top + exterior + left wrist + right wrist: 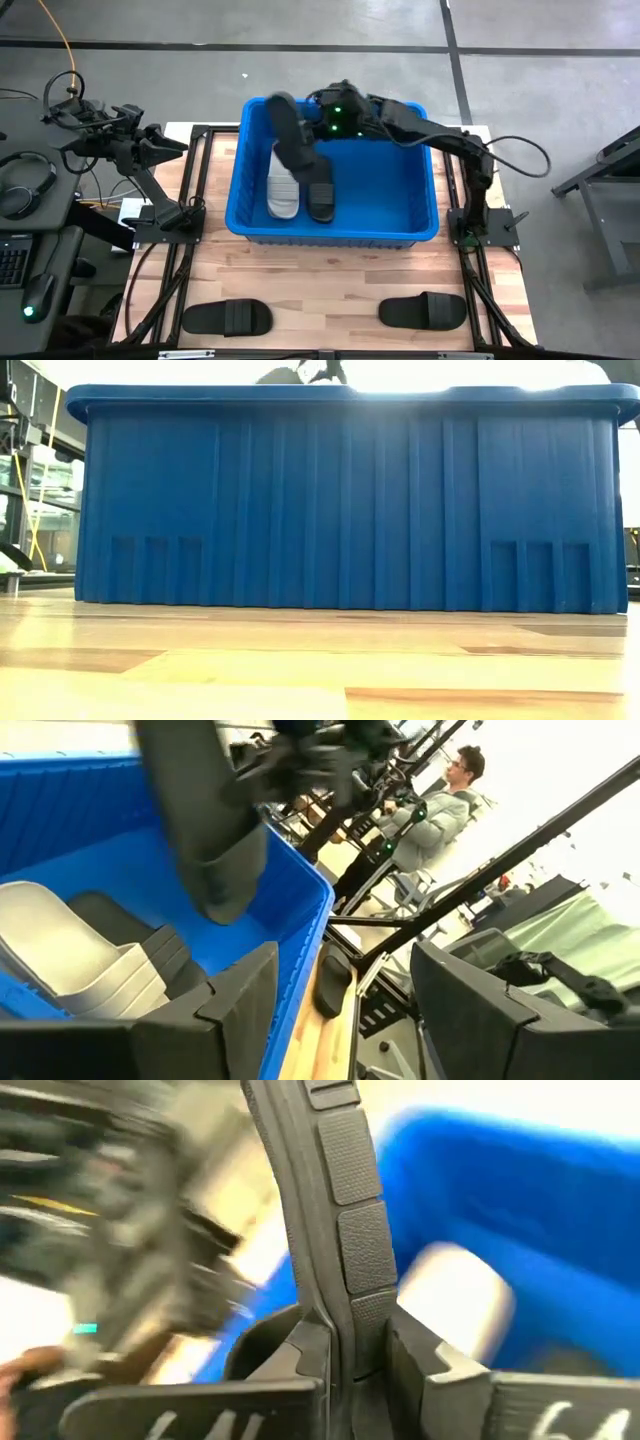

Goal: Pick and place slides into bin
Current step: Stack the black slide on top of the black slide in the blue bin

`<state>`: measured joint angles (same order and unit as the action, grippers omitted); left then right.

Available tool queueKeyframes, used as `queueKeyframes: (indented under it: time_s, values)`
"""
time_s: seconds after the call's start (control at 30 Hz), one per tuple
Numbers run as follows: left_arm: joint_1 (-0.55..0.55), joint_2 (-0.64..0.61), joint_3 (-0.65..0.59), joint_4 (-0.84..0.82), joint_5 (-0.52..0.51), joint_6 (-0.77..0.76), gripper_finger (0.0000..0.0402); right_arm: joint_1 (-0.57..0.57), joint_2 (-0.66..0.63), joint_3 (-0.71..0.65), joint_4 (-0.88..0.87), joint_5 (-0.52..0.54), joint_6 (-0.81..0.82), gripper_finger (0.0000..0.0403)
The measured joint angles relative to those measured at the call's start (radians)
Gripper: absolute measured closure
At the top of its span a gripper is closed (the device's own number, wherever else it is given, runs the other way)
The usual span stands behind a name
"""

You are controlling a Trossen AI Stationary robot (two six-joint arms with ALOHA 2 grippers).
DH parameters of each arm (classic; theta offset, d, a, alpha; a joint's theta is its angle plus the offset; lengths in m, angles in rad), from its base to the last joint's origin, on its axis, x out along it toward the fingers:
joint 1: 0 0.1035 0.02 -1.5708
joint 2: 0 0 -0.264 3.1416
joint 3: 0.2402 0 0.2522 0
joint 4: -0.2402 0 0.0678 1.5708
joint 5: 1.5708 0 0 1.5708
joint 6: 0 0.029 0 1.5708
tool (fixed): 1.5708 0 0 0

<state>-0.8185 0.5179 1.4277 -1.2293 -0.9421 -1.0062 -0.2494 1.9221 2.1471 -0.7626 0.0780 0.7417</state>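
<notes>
The blue bin point(420, 205) stands mid-table; in the low view its near wall point(350, 510) fills the picture. A light grey slide point(283, 195) and a black slide point(320, 198) lie side by side on its floor. My right gripper point(312, 108) reaches over the bin's far rim, shut on another black slide point(292, 140). Two more black slides point(228, 318) point(425, 311) lie flat near the table's front edge. My left gripper point(345, 1010) is raised off the table's left side, open with nothing between its fingers. My right gripper pinches the black slide's sole point(335, 1305) between its two fingers, one on the ribbed underside, one on the other face. The fingers slant down from the table's right. The slide stretches away from them, tilted over the bin's left part, its lower end point(225, 900) clear of the floor.
The bin's right half point(385, 190) is bare floor. A person point(440, 815) sits in the room beyond the table. Headphones point(28, 185) and other gear lie on a desk left of the table. Bare wood shows between the bin and the two front slides.
</notes>
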Motion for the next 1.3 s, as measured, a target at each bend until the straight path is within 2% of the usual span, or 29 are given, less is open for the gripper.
queueKeyframes:
  time_s: [0.1,0.2,0.33,0.5,0.6,0.67,0.77,0.83,0.9,0.97,1.07,1.13,1.3]
  values:
    - [0.000,0.000,0.000,0.003,0.000,0.007,0.0185,0.035,-0.029,-0.002,0.186,0.001,-0.118,0.0378]
    - [0.000,0.000,0.000,0.003,0.000,0.007,0.0185,0.074,-0.083,-0.001,0.269,0.037,-0.201,0.0378]
    - [0.000,0.000,0.000,0.002,0.004,0.007,0.0186,0.165,-0.135,-0.001,0.264,0.151,-0.289,0.0378]
    - [0.000,0.000,0.000,0.002,-0.003,0.007,0.0186,0.276,-0.143,-0.046,0.229,0.231,-0.315,0.0378]
    - [0.000,0.000,0.000,0.002,-0.018,0.005,0.0186,0.325,-0.175,-0.237,0.388,0.255,-0.271,0.0378]
    - [0.000,0.000,0.000,0.002,-0.019,-0.011,0.0186,0.353,-0.222,-0.427,0.594,0.272,-0.248,0.0378]
    - [0.000,0.000,0.000,0.004,-0.019,-0.027,0.0186,0.378,-0.370,-0.699,0.856,0.321,-0.226,0.0378]
    - [0.000,0.000,0.000,0.010,-0.026,-0.032,0.0186,0.374,-0.487,-0.829,1.014,0.345,-0.203,0.0379]
    - [0.000,0.000,0.000,0.013,-0.034,-0.037,0.0186,0.360,-0.574,-0.921,1.056,0.390,-0.174,0.0379]
    - [0.000,0.000,0.000,0.013,-0.039,-0.038,0.0186,0.345,-0.636,-0.990,0.992,0.471,-0.088,0.0380]
    - [0.000,0.000,0.000,0.018,-0.041,-0.042,0.0186,0.281,-0.692,-1.049,0.759,0.427,0.150,0.0381]
    - [0.000,0.001,0.000,0.022,-0.041,-0.043,0.0186,0.230,-0.707,-1.051,0.687,0.351,0.235,0.0381]
    - [0.000,0.001,0.000,0.023,-0.046,-0.042,0.0186,0.062,-0.691,-1.050,0.608,0.073,0.350,0.0382]
